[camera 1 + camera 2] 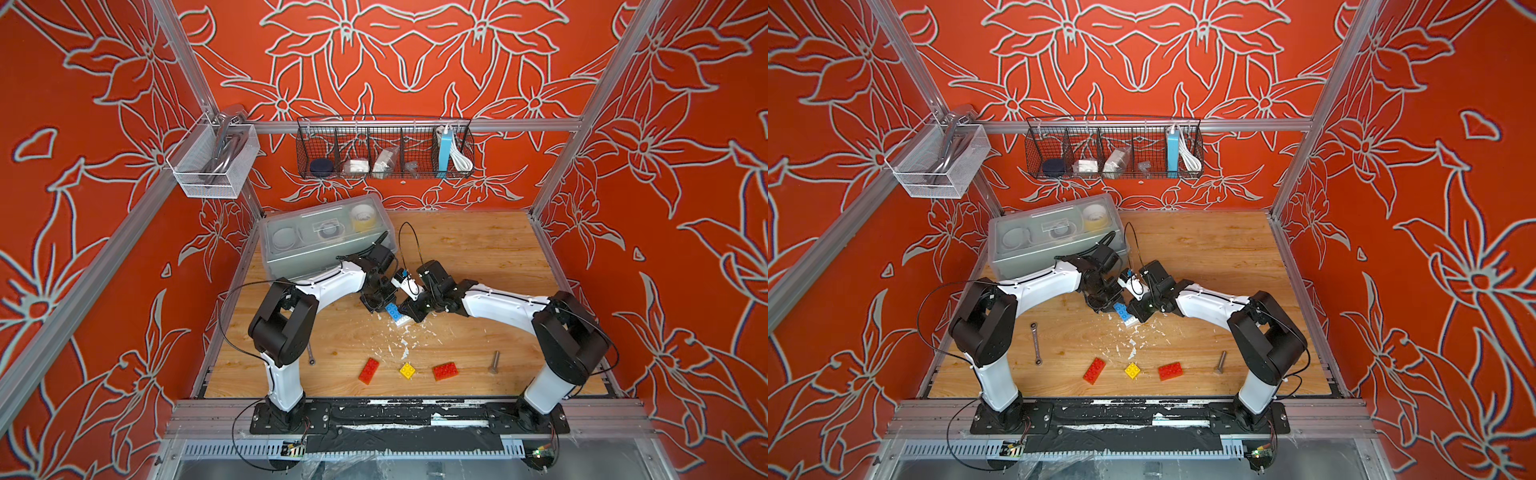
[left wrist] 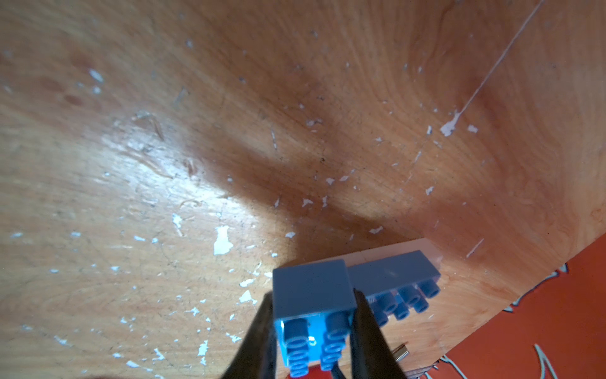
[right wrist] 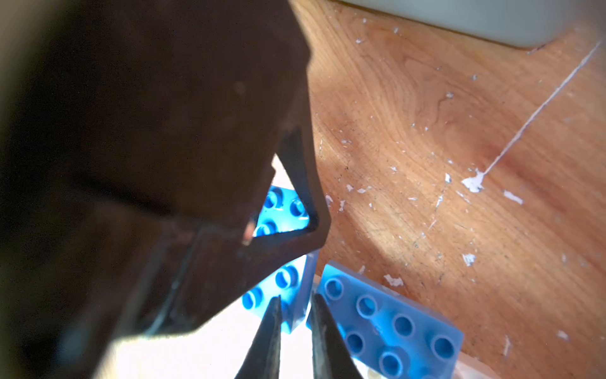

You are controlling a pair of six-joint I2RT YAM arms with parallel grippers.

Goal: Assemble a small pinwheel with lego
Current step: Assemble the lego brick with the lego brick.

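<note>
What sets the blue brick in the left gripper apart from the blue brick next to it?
Grip: the held blue brick is clamped in the left gripper; the other blue brick lies outside it, sitting on a white brick.
Pose: the held blue brick's long side runs crosswise to the other blue brick's.
Shared: both are blue oblongs with two rows of studs, close together.

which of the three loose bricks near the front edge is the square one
The yellow brick, lying between the two red bricks: it is a small square, the red ones are longer oblongs.
</note>
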